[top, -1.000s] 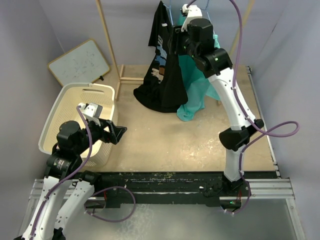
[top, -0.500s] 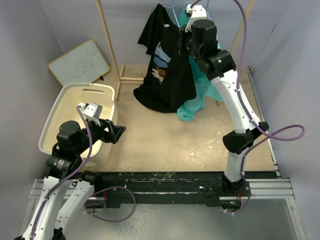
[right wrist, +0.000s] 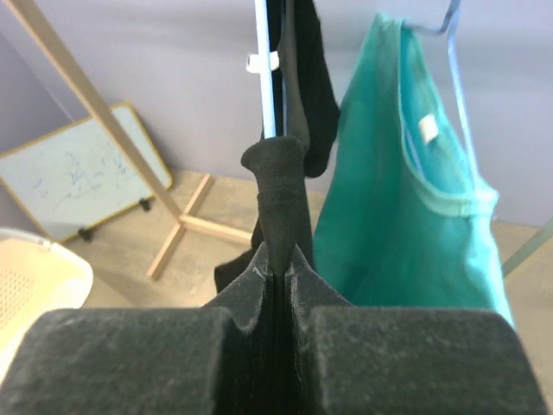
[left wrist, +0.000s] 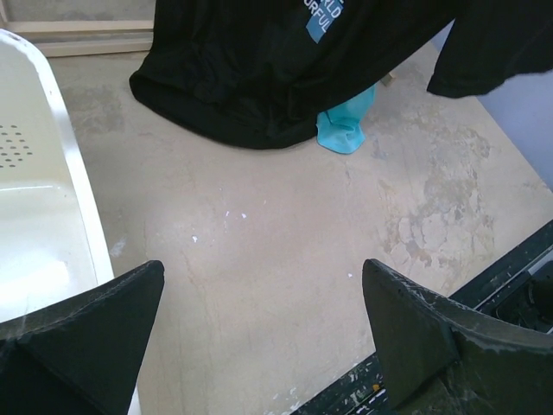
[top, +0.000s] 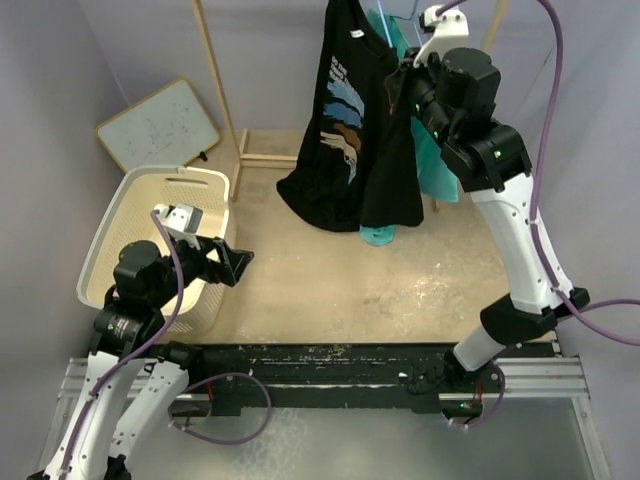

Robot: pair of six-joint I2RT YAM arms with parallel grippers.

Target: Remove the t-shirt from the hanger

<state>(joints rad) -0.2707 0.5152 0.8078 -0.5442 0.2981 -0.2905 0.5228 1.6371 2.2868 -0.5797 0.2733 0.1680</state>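
A black t-shirt (top: 355,150) with a printed front hangs at the back, drawn up and out toward the right. My right gripper (top: 405,80) is shut on a fold of the black shirt (right wrist: 278,186), high beside the rack. A light blue hanger (right wrist: 264,65) runs up behind that fold. The shirt's hem (left wrist: 251,95) lies on the floor at the top of the left wrist view. My left gripper (top: 238,266) is open and empty, low beside the basket, far from the shirt.
A teal shirt (right wrist: 406,207) hangs on a blue hanger just right of the black one; its tip (left wrist: 344,130) touches the floor. A white laundry basket (top: 130,225) stands at the left. A wooden rack post (top: 220,90) and a whiteboard (top: 160,125) stand at the back left.
My right arm has swung up and to the right, pulling the black shirt with it so it hangs longer and more spread. The left arm has not moved.
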